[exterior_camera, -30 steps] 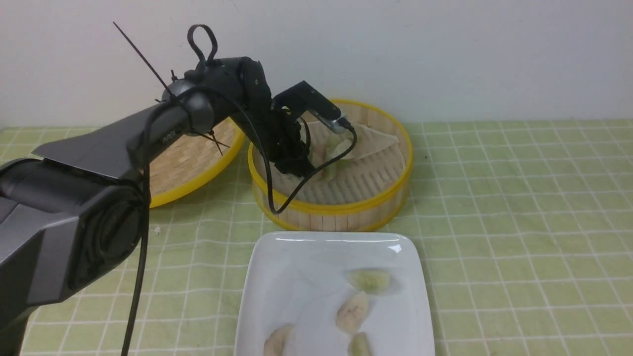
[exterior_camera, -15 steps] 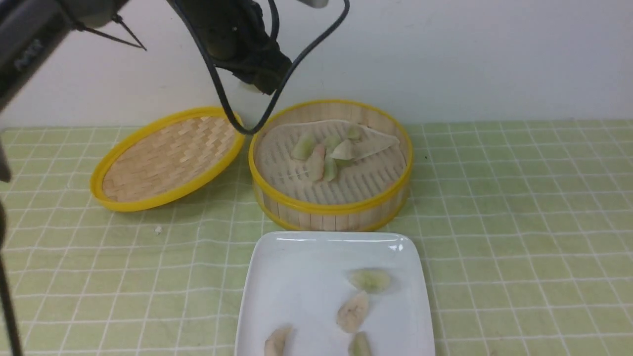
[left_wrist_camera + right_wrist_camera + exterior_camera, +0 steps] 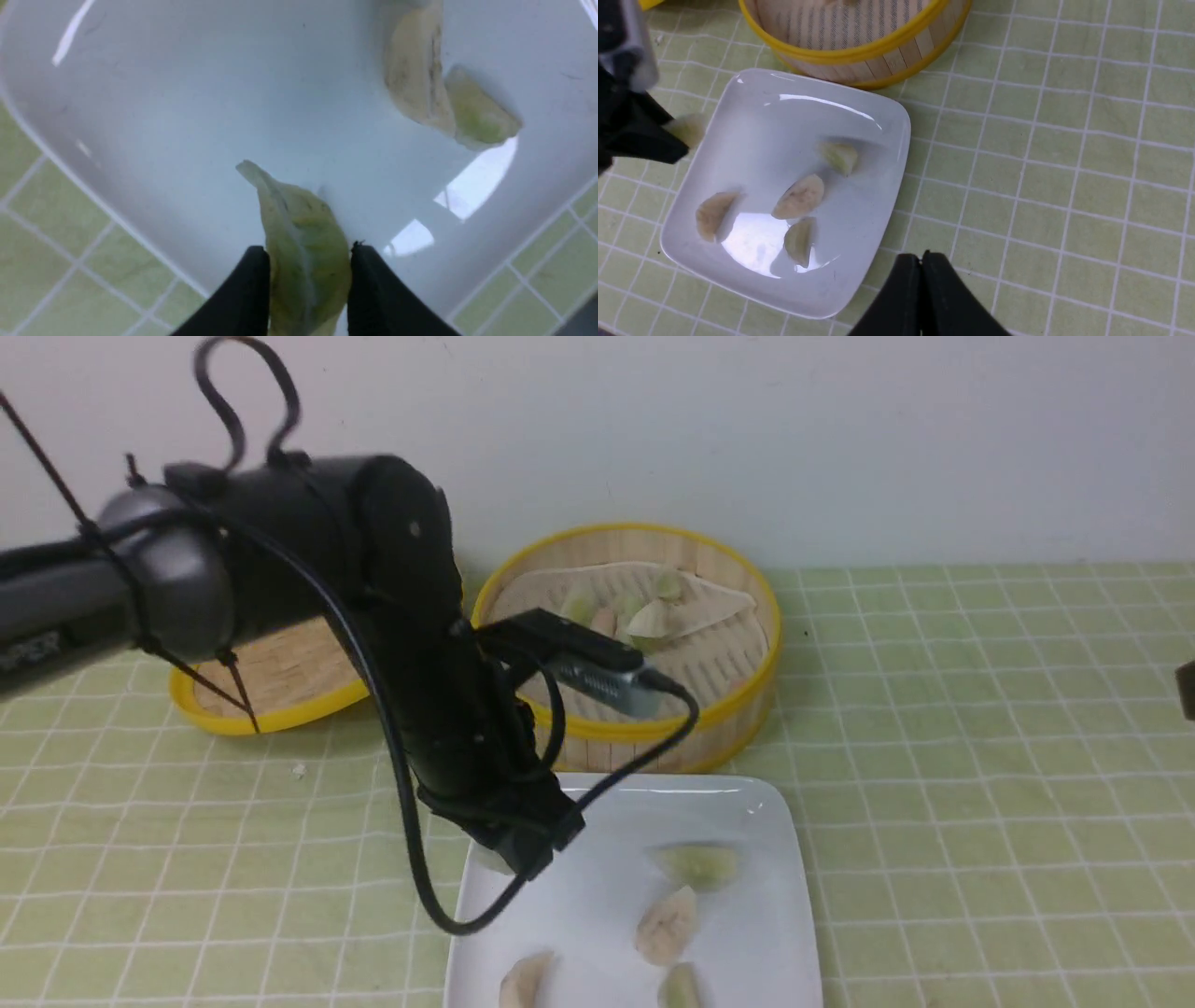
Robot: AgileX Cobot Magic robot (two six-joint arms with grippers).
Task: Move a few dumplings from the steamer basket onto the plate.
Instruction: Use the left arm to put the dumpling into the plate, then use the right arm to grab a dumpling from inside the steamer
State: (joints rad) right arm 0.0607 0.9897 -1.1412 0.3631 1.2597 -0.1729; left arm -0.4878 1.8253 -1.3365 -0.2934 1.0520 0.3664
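The left jaws point(image 3: 309, 275) pinch a pale green dumpling point(image 3: 303, 233) that could slip off the plate's point(image 3: 653, 793) left edge if released early, the right jaws point(image 3: 920, 261) closed

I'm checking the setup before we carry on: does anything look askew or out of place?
The shallow woven lid sits tilted beside the steamer basket, one side raised, rather than flat on the table. I see nothing spilled.

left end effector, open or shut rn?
Shut on a green dumpling: the left wrist view shows both fingertips of the left end effector pressed against its sides.
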